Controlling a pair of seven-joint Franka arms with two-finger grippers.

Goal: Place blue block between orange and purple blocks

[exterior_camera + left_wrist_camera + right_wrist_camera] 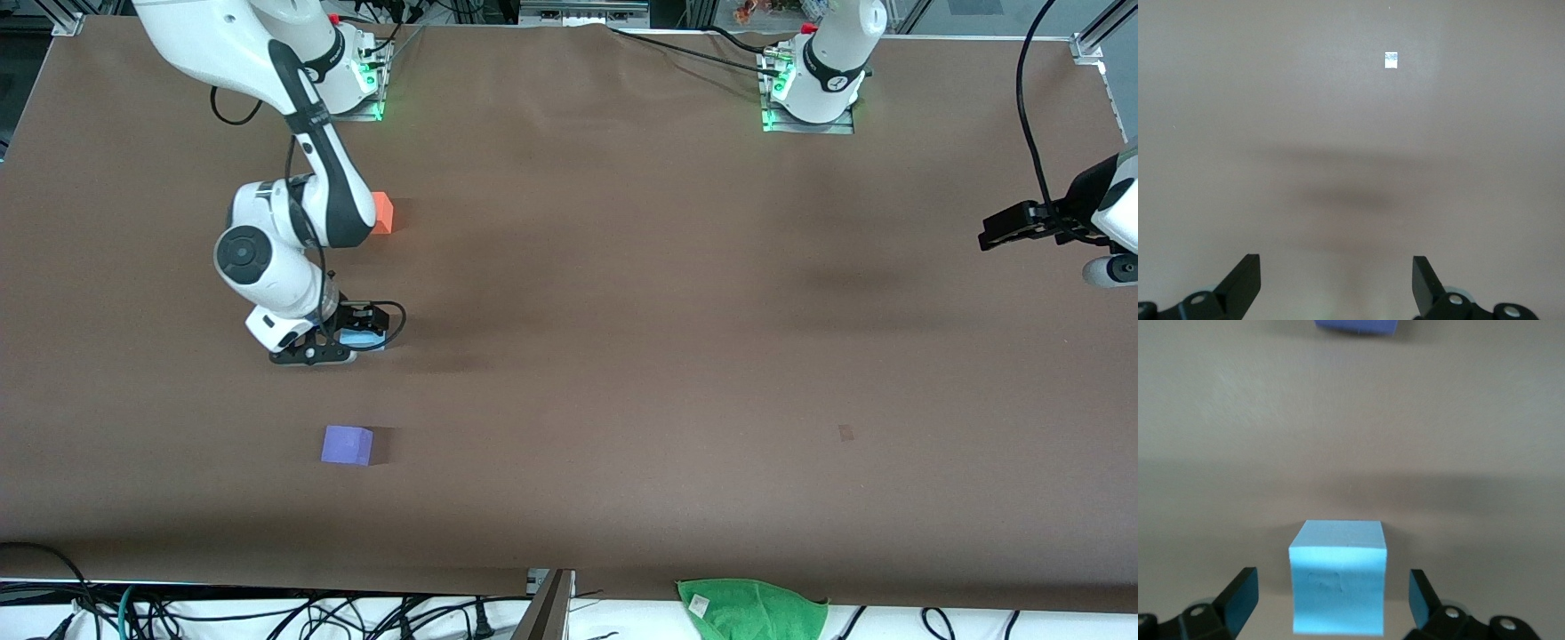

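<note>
**Blue block sitting between the spread fingers of the right gripper**

The blue block (1338, 583) is resting on the brown table (622, 356), partly hidden in the front view by the right gripper (342, 345) that is standing low over it; in the right wrist view the cube is sitting between the two dark fingertips (1239, 595) with a clear gap showing on each side, so the fingers are spread wider than the block and are gripping nothing.

The orange block (383, 213) is lying farther from the front camera than the blue one, half covered by the right arm's forearm; the purple block (347, 444) is lying nearer to that camera, well apart from the gripper, and its edge is showing in the right wrist view as well. The blue block is thus sitting roughly in line between the two.

The left gripper (1009, 229) is waiting up in the air over the left arm's end of the table; its fingers (1245, 280) are standing wide apart and are holding nothing. A green cloth (751, 606) is hanging at the table's near edge.
</note>
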